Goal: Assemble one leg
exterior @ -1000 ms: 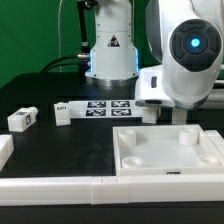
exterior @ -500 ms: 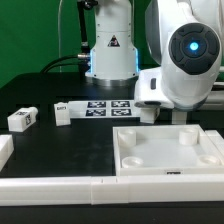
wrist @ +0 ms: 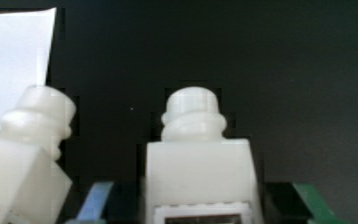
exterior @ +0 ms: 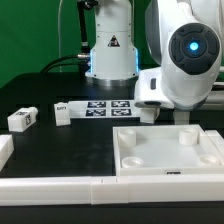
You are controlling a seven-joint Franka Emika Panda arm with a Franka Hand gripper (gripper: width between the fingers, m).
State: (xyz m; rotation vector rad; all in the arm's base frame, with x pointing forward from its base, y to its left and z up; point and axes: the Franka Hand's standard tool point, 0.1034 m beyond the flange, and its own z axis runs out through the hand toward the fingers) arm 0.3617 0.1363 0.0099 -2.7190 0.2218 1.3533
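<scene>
In the wrist view a white leg [wrist: 201, 160] stands between my gripper [wrist: 206, 203] fingers, its rounded peg end pointing away and a tag edge showing on its face. The bluish finger [wrist: 99, 200] and the greenish finger [wrist: 318, 200] are both closed on it. A second leg [wrist: 27, 150] stands close beside it. In the exterior view the gripper [exterior: 166, 116] hangs low behind the white panel [exterior: 170, 152], and the arm partly hides these legs. Two more legs [exterior: 22, 118] [exterior: 61, 112] lie at the exterior view's left.
The marker board [exterior: 108, 107] lies in front of the robot base. White border bars run along the front [exterior: 60, 187] and at the left edge [exterior: 4, 150]. A white panel corner [wrist: 16, 50] shows in the wrist view.
</scene>
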